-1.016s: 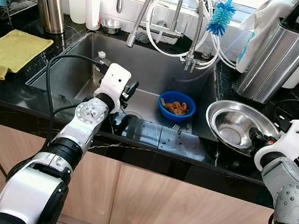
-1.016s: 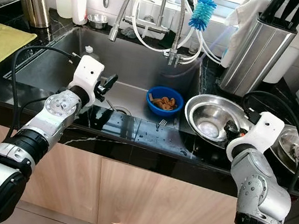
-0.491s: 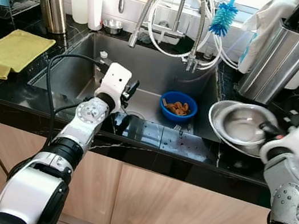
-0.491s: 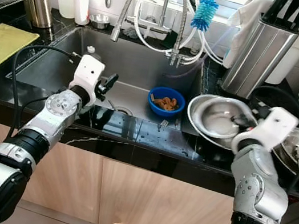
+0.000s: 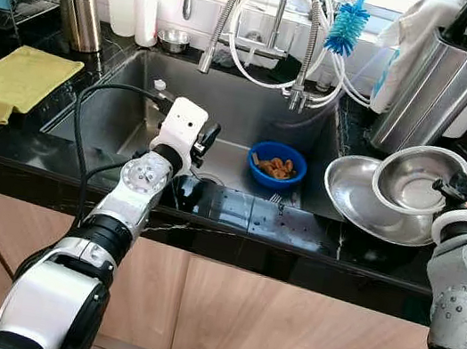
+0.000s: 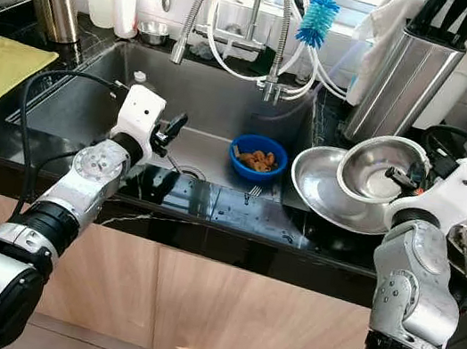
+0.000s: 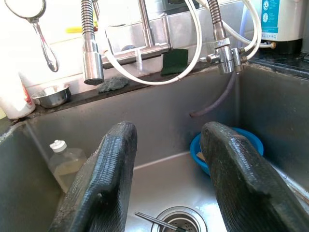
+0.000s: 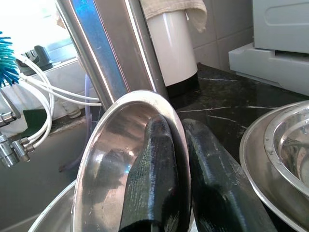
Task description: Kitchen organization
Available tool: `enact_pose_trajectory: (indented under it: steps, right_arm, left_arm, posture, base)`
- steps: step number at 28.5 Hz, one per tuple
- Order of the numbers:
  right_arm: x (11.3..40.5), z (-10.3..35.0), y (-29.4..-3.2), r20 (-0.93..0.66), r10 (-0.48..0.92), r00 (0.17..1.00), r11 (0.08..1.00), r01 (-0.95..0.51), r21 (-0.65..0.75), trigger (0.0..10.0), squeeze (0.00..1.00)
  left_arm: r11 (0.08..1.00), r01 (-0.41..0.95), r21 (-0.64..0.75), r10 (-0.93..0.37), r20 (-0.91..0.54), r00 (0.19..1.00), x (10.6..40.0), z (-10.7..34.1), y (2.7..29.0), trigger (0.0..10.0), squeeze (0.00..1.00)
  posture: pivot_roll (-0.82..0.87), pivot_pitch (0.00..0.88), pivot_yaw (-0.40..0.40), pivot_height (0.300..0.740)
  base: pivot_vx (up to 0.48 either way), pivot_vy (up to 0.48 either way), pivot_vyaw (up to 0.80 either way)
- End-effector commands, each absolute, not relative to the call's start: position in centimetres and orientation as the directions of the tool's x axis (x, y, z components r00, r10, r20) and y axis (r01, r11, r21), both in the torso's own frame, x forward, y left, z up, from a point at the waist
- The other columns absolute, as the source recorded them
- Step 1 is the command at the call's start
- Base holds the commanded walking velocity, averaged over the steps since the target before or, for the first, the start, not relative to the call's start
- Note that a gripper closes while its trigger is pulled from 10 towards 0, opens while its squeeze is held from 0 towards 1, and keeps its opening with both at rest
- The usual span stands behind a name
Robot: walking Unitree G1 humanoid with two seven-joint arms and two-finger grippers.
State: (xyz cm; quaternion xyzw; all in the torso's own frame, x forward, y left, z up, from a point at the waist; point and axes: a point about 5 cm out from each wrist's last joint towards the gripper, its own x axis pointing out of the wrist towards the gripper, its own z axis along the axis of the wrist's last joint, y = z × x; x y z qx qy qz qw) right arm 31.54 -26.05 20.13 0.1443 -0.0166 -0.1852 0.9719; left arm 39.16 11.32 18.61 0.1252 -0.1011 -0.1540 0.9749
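Small steel bowl lifted out of the larger bowl, right of the sink.

Right end effector [image 6: 404,179] pinches the small bowl [image 6: 377,168] by its rim, tilted above the large bowl [image 6: 317,189] on the bench [image 6: 236,211]. Keep the pinch firm; rim may slip. Left end effector [image 7: 166,179] spread wide over the sink [image 5: 136,112].

My left arm reaches forward over the front edge of the sink [image 5: 116,122], its wrist level over the basin, and the left gripper [image 7: 166,164] hangs there with its fingers spread wide and nothing between them. My right arm is bent up to the right of the sink, and the right gripper [image 8: 177,159] is pinched on the rim of a small steel bowl [image 5: 414,177], held raised and tilted.
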Motion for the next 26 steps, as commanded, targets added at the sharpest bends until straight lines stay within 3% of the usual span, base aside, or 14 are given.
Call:
enact_pose_trajectory:
  steps: [1, 17, 18, 20, 26]
  right_arm:
    - [31.5, 21.3, -26.2, 0.023, -0.376, 0.926, 0.889, 0.354, 0.292, 10.0, 0.00]
    - [31.5, 21.3, -26.2, 0.023, -0.376, 0.926, 0.889, 0.354, 0.292, 10.0, 0.00]
    - [31.3, 22.6, -25.1, 0.179, -0.330, 0.927, 0.912, 0.264, 0.314, 10.0, 0.00]
    - [30.9, 24.1, -24.0, 0.344, -0.260, 0.902, 0.937, 0.150, 0.317, 10.0, 0.00]
    - [30.7, 23.6, -24.0, 0.345, -0.260, 0.902, 0.935, 0.145, 0.325, 10.0, 0.00]
  left_arm:
    - [0.919, 0.271, 0.286, -0.334, 0.199, 0.921, 39.4, 19.9, 10.9, 10.0, 0.00]
    - [0.919, 0.271, 0.286, -0.334, 0.199, 0.921, 39.4, 19.9, 10.9, 10.0, 0.00]
    - [0.942, 0.270, 0.199, -0.312, 0.226, 0.923, 39.3, 20.2, 11.0, 10.0, 0.00]
    - [0.959, 0.268, 0.088, -0.282, 0.254, 0.925, 39.4, 20.6, 11.2, 10.0, 0.00]
    - [0.960, 0.271, 0.066, -0.278, 0.257, 0.925, 39.3, 20.6, 11.2, 10.0, 0.00]
  posture:
    - [0.06, 0.000, -0.077, 0.740]
    - [0.06, 0.000, -0.077, 0.740]
    - [0.06, 0.000, -0.083, 0.740]
    - [0.06, 0.000, -0.085, 0.740]
    - [0.06, 0.000, -0.084, 0.740]
  base:
    - [0.000, 0.000, 0.00]
    - [0.000, 0.000, 0.00]
    - [0.000, 0.000, 0.00]
    - [0.000, 0.000, 0.00]
    - [0.000, 0.000, 0.00]
